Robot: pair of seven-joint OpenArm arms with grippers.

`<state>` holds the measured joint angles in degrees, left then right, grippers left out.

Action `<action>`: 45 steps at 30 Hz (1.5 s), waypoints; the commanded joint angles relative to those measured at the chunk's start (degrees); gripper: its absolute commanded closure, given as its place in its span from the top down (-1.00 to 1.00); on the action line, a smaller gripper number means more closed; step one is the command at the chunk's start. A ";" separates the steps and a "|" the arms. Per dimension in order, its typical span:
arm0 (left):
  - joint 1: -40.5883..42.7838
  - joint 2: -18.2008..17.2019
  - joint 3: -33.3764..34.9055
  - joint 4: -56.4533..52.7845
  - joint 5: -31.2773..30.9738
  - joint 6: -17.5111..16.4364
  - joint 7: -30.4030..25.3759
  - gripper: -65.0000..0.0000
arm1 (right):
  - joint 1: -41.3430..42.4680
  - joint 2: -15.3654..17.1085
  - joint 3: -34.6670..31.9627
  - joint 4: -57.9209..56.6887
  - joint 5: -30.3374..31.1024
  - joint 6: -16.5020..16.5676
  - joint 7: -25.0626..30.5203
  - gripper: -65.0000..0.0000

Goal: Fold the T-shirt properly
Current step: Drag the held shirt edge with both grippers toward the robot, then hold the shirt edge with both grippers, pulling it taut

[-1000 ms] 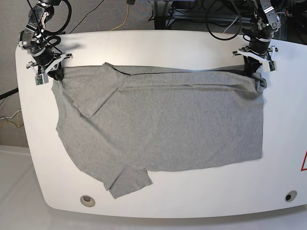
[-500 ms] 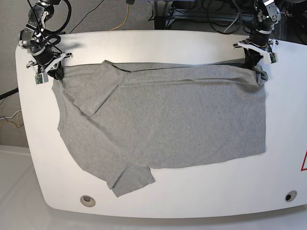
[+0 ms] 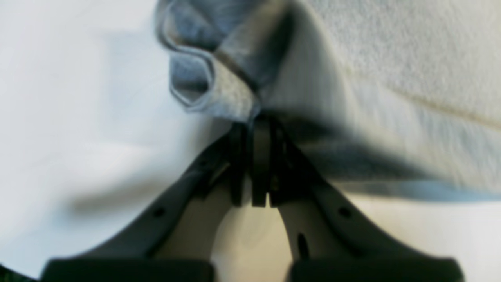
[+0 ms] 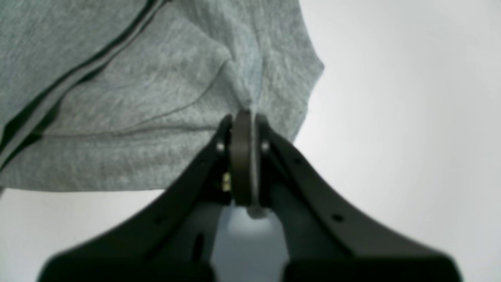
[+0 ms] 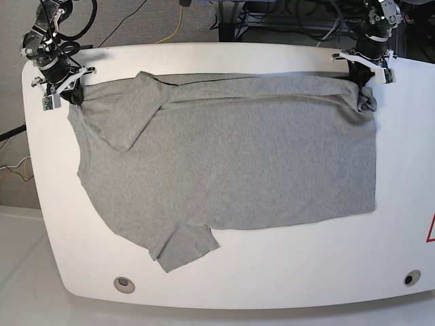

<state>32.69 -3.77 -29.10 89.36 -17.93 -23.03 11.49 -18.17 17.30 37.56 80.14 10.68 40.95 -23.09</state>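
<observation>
The grey T-shirt (image 5: 231, 156) lies spread over the white table (image 5: 224, 278), folded once, with a sleeve (image 5: 185, 248) pointing to the front left. My left gripper (image 5: 362, 85) is at the shirt's far right corner, shut on a bunched fold of cloth (image 3: 211, 86). Its black fingers (image 3: 260, 156) pinch the T-shirt (image 3: 391, 78) in the left wrist view. My right gripper (image 5: 71, 95) is at the far left corner, shut on the T-shirt (image 4: 156, 98) edge. The right gripper (image 4: 244, 117) shows pressed-together jaws with fabric drawn taut into them.
Cables and a metal frame (image 5: 238, 20) lie beyond the table's far edge. Two round holes (image 5: 124, 284) (image 5: 411, 278) sit near the front corners. A red mark (image 5: 430, 231) is at the right edge. Bare white table borders the shirt at front and right.
Both grippers have moved toward the far edge of the table, pulling the shirt's far edge with them. The whole shirt has slid away from the front.
</observation>
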 commanded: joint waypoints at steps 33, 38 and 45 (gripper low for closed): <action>6.13 -0.76 0.05 -1.14 4.00 2.41 7.11 -0.97 | -4.73 -1.78 0.20 0.17 -3.60 -0.95 -3.94 -1.00; 6.57 -0.85 0.05 -1.23 4.53 2.41 7.11 -0.97 | -4.81 -2.05 0.20 0.17 -3.60 -0.95 -3.94 -1.00; 6.65 -0.85 -0.13 -1.05 6.99 2.32 7.11 -0.97 | -5.52 -2.13 0.20 0.26 -3.60 -0.95 -3.94 -1.00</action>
<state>37.28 -4.51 -29.10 89.60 -17.45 -23.20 8.49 -22.02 15.35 38.00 80.99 12.05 39.94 -20.03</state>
